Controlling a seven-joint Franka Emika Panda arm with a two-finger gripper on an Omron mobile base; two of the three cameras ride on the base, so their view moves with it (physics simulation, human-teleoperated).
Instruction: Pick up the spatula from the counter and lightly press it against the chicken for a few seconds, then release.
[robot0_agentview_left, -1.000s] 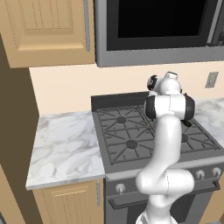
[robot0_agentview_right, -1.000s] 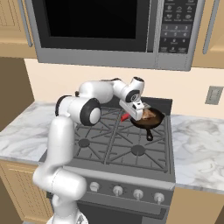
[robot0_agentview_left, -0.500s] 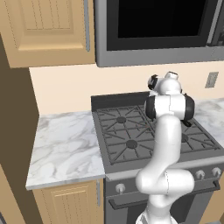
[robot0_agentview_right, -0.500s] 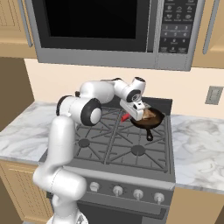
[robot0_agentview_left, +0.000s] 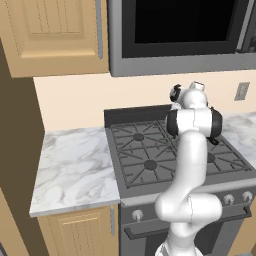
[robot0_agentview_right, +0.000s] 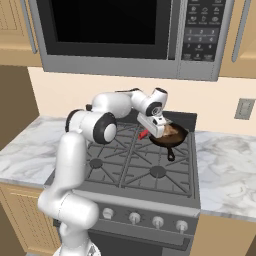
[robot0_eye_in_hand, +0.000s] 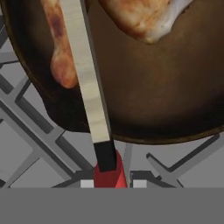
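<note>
One white marble surface (robot0_agentview_left: 75, 170) lies left of a single black-grated gas stove (robot0_agentview_left: 145, 150), a second marble surface (robot0_agentview_right: 225, 165) lies to its right, and one steel microwave oven (robot0_agentview_right: 110, 35) hangs overhead. On the stove's rear right burner sits one round dark frying pan (robot0_agentview_right: 181, 138) holding two browned chicken pieces (robot0_eye_in_hand: 59, 52). The white arm's one claw (robot0_agentview_right: 148, 132) hovers at the pan's left edge, its two tips clamped on the one spatula (robot0_eye_in_hand: 89, 78), a tool with a red handle, black neck and pale flat blade. In the hand view the red handle sits directly between the tips. The blade runs straight away from the claw, over the pan's rim and across the left chicken piece. Whether the blade touches the meat cannot be told. The second piece lies to the right, apart from the blade.
</note>
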